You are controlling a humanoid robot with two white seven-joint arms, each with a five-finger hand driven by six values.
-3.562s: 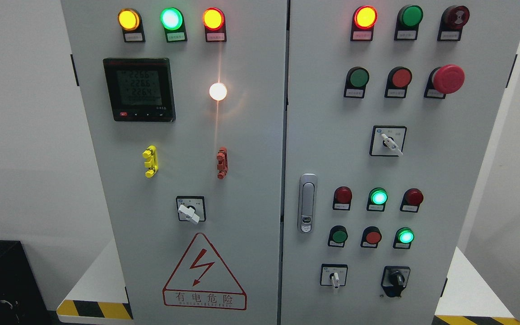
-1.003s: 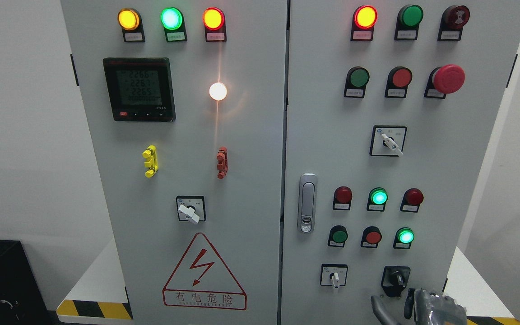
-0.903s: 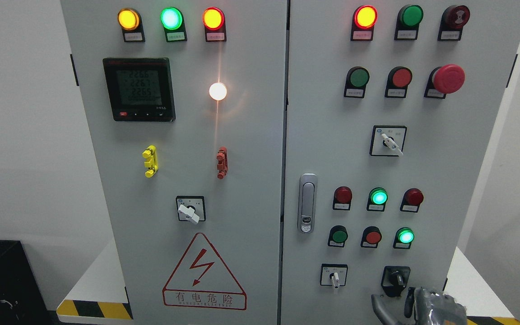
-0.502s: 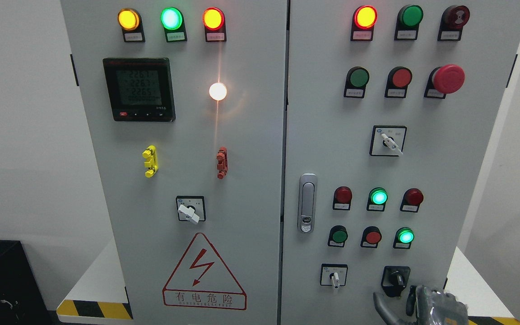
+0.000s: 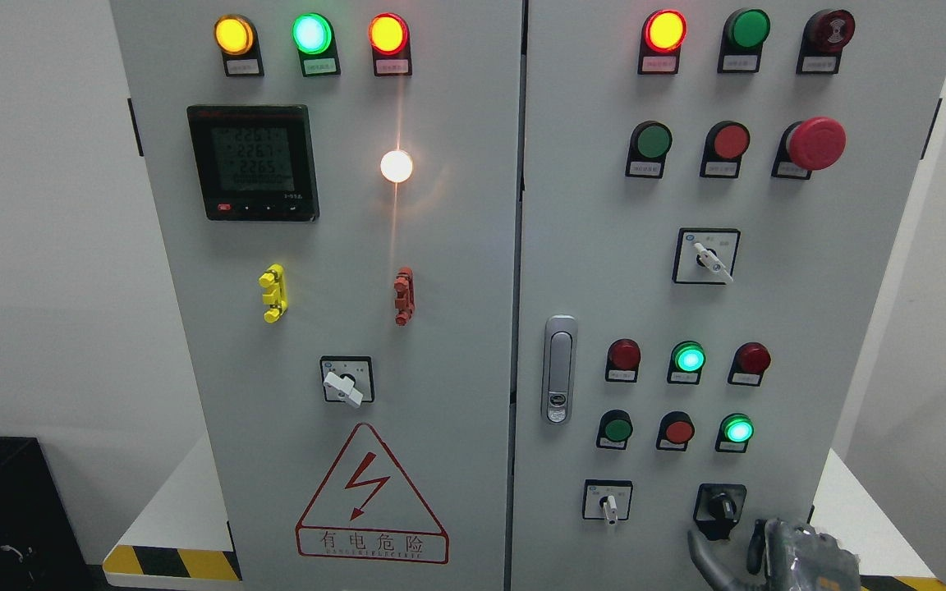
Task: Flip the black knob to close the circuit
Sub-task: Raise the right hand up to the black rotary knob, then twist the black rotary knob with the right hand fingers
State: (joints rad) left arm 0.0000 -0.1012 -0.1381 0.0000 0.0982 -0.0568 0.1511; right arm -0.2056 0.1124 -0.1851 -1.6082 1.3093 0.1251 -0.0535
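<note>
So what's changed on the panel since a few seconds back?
The right hand has come up into view at the bottom right, just below the black knob, then drifted slightly right. It has not gripped the knob. The knob, the lamps and the other switches look unchanged.

right hand [image 5: 777,554] below black knob [image 5: 720,507]

On the cabinet's left door, at about seven o'clock from the frame's centre, a red-edged warning triangle [image 5: 372,493] with a lightning bolt carries the characters 有电危险 along its base. At ten o'clock, the digital meter [image 5: 253,162] shows four rows of digits, the top three roughly 2267, too blurred to confirm. The small tags under the lamps and buttons are unreadable.
</note>
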